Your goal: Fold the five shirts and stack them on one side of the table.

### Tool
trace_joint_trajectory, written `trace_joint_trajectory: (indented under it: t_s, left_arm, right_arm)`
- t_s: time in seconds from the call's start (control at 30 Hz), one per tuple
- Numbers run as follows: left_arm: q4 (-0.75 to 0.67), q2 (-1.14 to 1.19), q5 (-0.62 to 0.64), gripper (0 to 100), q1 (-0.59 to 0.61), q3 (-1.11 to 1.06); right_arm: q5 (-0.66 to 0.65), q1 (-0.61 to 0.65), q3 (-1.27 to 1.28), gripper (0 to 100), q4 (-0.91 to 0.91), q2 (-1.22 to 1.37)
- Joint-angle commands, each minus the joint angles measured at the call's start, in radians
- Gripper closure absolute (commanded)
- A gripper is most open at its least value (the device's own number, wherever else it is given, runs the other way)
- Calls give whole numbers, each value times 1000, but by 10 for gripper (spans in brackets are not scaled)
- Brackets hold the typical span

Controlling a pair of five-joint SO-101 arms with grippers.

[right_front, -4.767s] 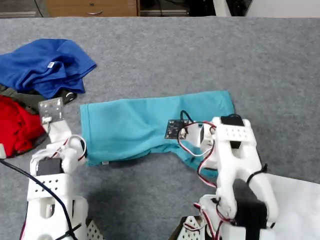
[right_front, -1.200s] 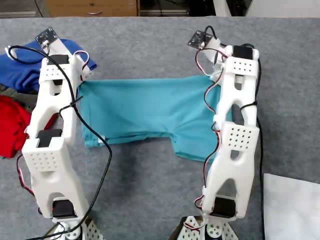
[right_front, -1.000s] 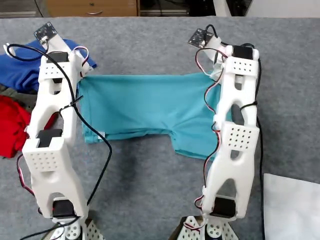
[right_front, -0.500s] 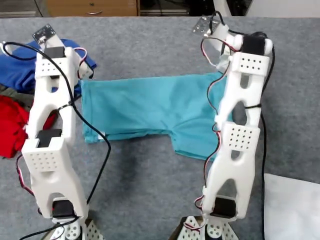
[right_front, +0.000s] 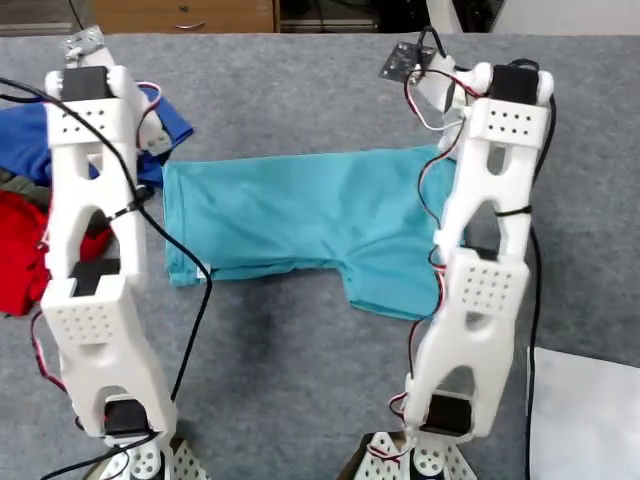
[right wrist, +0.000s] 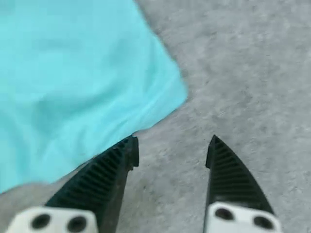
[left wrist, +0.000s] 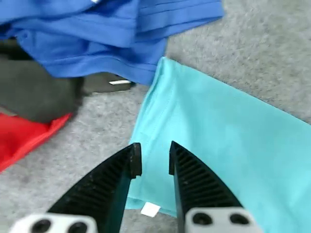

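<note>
Teal shirt (right_front: 300,215) flat on counter (right_front: 300,90), long axis running from left gripper (left wrist: 152,160) to right gripper (right wrist: 172,145). L jaws narrowly apart above its side hem. R jaws wide apart, shirt corner just beside one finger. Nothing held; each arm nearest its own end.

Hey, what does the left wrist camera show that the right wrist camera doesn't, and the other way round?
Left wrist view, not the right: the blue shirt, a dark garment and the red shirt by the edge of the teal shirt, a white tag, the open left gripper. Right wrist view, not the left: the open right gripper near a teal corner. Both: the teal shirt on the grey table.
</note>
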State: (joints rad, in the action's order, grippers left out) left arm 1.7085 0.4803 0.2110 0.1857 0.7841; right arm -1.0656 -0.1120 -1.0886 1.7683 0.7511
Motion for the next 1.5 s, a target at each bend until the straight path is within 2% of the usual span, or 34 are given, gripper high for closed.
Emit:
trace_joint_trajectory:
  t_s: [0.0,0.13,0.23,0.4,0.5,0.6,0.83,1.1,1.33,1.47]
  left_arm:
    - [8,-151,-61,888,28,-29]
    - [-18,-275,-127,888,32,-193]
    - [-115,-357,-147,888,51,-397]
    - [-379,-489,-186,850,81,-816]
    - [-606,-536,-203,827,84,-1082]
    - [-767,-541,-196,825,84,-1255]
    - [-964,-490,-196,825,124,-1367]
    - [-930,-450,-196,825,129,-1318]
    - [-930,-449,-196,826,127,-1320]
    - [-930,-449,-198,826,127,-1321]
  right_arm:
    - [-58,28,283,771,12,-262]
    - [-81,39,573,771,-49,-452]
    - [-114,39,779,771,-92,-591]
    - [-144,61,1156,771,-199,-811]
    - [-175,94,1386,771,-285,-926]
    - [-175,133,1577,771,-356,-1010]
    - [-175,166,1839,771,-456,-1101]
    - [-175,166,1962,771,-571,-1101]
    - [-133,248,2060,771,-736,-1098]
    - [-133,249,2066,771,-798,-1024]
